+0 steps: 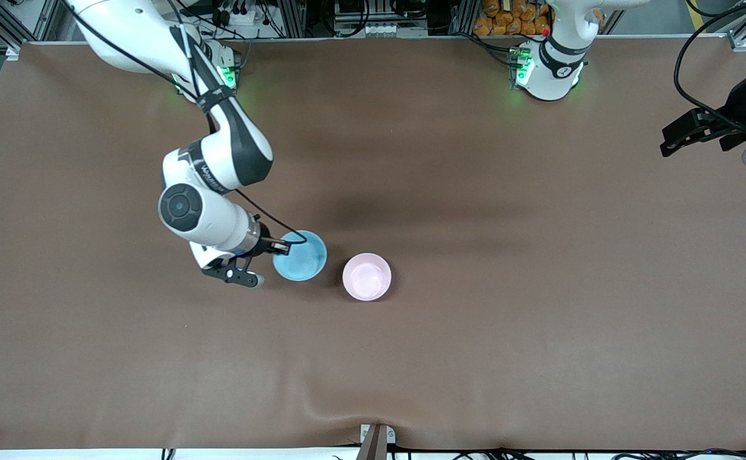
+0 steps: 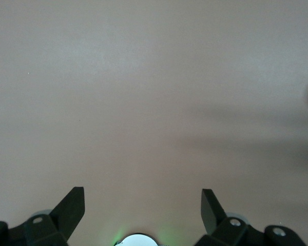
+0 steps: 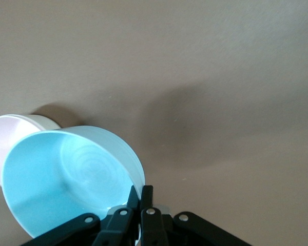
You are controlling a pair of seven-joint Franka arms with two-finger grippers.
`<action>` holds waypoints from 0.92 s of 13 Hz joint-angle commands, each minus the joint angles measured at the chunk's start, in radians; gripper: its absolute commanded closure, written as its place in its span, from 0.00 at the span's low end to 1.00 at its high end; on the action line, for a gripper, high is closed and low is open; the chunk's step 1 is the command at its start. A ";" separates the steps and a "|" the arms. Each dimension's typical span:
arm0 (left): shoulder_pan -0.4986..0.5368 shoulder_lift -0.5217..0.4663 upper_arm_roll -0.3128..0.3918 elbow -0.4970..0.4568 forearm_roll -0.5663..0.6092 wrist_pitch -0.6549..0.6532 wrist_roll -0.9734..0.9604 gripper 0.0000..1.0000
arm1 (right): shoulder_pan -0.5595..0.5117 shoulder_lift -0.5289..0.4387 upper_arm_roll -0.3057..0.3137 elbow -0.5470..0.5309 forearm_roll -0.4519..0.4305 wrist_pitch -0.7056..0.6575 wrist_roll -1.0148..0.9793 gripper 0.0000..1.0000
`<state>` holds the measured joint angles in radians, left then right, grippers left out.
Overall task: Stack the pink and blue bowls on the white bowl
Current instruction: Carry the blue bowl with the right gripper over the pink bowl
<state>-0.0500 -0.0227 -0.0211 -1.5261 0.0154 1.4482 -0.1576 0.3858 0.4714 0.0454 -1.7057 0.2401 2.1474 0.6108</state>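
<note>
While the right gripper point(image 1: 278, 245) pinches the blue bowl's point(image 1: 300, 255) rim, jaws clamped tight, that bowl hangs tilted just beside the pink bowl point(image 1: 366, 276). Left gripper point(image 1: 692, 133) waits wide open, well away from the pink bowl

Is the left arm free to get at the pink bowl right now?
Probably yes: the left gripper waits open, and the pink bowl stands uncovered. The right gripper holds the blue bowl beside it.

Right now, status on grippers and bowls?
Right gripper shut on blue bowl rim. Left gripper open, waiting. Pink bowl beside it, nothing between.
</note>
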 commanded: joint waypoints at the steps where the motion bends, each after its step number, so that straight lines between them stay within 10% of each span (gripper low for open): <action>1: 0.013 -0.016 0.004 0.004 -0.011 -0.014 0.012 0.00 | 0.030 0.004 -0.013 0.018 0.131 0.002 0.035 1.00; 12: 0.016 -0.019 0.001 0.007 -0.012 -0.014 0.007 0.00 | 0.136 0.223 -0.015 0.235 0.154 0.098 0.329 1.00</action>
<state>-0.0404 -0.0246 -0.0204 -1.5207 0.0154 1.4481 -0.1576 0.5136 0.6450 0.0372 -1.5247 0.3756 2.2168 0.9190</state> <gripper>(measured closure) 0.000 0.974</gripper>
